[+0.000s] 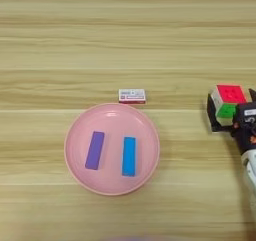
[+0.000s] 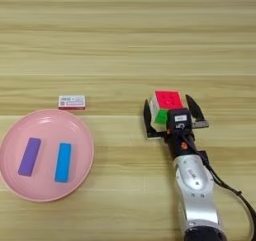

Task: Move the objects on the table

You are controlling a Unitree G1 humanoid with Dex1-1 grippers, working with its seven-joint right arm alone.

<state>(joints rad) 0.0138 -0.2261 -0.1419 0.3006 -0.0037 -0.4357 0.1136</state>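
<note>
Straddling the cube (image 2: pixel 167 107) with black fingers (image 2: pixel 149 121) spread wide, the gripper (image 2: pixel 172 119) has yet to close; purple bar (image 1: pixel 95 150) and blue bar (image 1: pixel 129 156) already lie on the plate (image 1: pixel 75 130), the box (image 1: pixel 132 95) just behind it.

box (image 2: pixel 71 102) print unreadable, cube (image 2: pixel 166 105) near side hidden behind wrist

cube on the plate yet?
No, the puzzle cube sits on the table between the right gripper fingers, apart from the pink plate.
</note>
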